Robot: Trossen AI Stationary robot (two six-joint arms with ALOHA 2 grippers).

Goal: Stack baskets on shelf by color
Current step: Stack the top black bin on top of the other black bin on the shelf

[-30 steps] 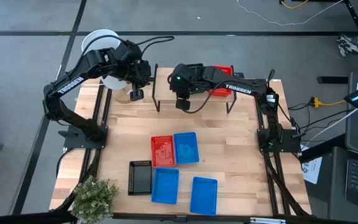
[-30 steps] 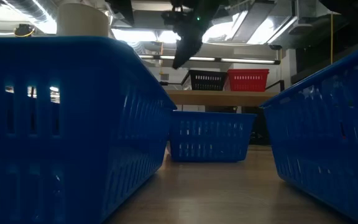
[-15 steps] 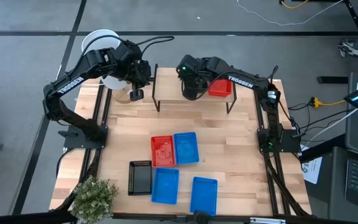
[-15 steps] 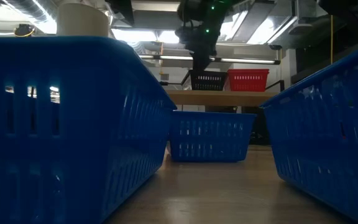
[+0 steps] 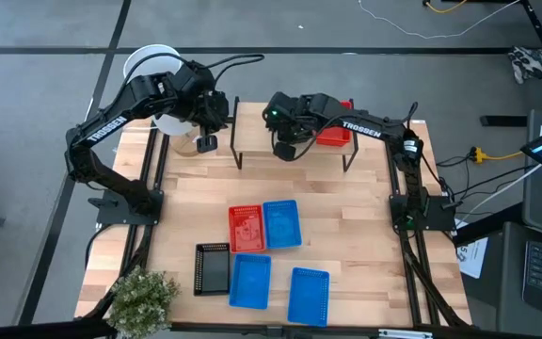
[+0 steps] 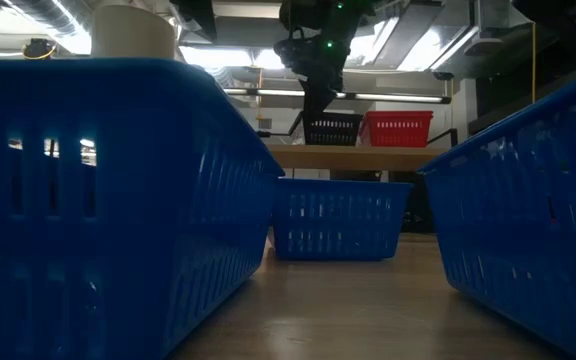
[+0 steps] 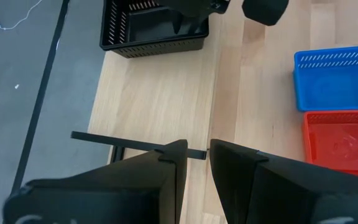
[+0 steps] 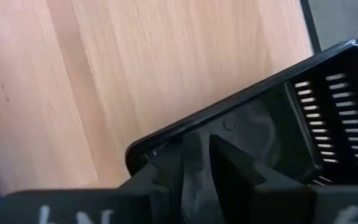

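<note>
Wooden table [image 5: 346, 217]: shelf [image 5: 252, 141] at back; red, black, three blue baskets [image 5: 280, 224] in front.
</note>
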